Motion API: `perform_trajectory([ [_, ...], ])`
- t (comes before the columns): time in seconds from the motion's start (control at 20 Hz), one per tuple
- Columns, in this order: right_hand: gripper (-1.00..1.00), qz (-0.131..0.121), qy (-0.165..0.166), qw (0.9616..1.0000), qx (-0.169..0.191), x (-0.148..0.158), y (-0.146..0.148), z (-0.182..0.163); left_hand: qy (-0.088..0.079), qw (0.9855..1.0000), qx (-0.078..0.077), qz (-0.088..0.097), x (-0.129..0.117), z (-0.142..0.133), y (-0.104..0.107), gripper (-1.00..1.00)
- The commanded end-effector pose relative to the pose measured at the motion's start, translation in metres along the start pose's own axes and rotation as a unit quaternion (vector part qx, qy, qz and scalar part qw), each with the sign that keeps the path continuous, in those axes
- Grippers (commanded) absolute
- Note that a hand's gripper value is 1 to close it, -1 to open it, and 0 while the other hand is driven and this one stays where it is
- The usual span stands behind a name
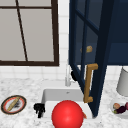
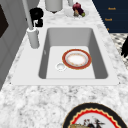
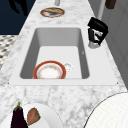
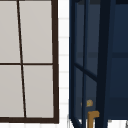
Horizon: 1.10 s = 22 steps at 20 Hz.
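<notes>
My right hand (image 3: 97, 28) is at the faucet (image 2: 32, 37) behind the sink (image 3: 30, 50), with its fingers curled down around the faucet handle. The same hand (image 1: 73, 75) shows behind the open cabinet door, and again past the faucet (image 2: 36, 14). My left hand (image 1: 39, 109) hangs in the air at the sink's front left corner with relaxed fingers pointing down and nothing in it; it shows dark at the far front edge (image 3: 18, 6). A red-rimmed plate (image 2: 76, 58) lies flat in the basin beside the drain.
A dark blue cabinet door (image 1: 100, 50) with a wooden handle (image 1: 88, 82) stands open above the sink's right half. A red round shape (image 1: 67, 114) covers the basin's front. A patterned plate (image 1: 13, 104) lies on the left counter. A vegetable plate (image 3: 27, 117) and grey canister (image 1: 123, 81) stand right.
</notes>
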Motion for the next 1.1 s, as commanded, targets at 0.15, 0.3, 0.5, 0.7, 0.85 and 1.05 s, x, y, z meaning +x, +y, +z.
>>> perform_trajectory([
  [0.15,1.00,0.023,-0.012,0.9996,-0.012,0.013,-0.028,0.011,0.000,1.0000,0.000,0.000,0.000,0.000,0.000,0.00],
  [0.3,1.00,0.029,-0.007,0.9994,-0.015,0.015,-0.028,0.012,0.000,1.0000,0.000,0.000,0.000,0.000,0.000,0.00],
  [0.5,1.00,0.038,0.002,0.9992,-0.016,0.018,-0.032,0.013,0.000,1.0000,0.000,0.000,0.000,0.000,0.000,0.00],
  [0.7,1.00,0.044,0.012,0.9988,-0.017,0.023,-0.035,0.014,0.000,1.0000,0.000,0.000,0.000,0.000,0.000,0.00],
  [0.85,1.00,0.052,0.021,0.9982,-0.019,0.027,-0.035,0.015,0.000,1.0000,0.000,0.000,0.000,0.000,0.000,0.00],
  [1.05,1.00,0.063,0.033,0.9973,-0.021,0.031,-0.035,0.016,0.000,1.0000,0.000,0.000,0.000,0.000,0.000,0.00],
])
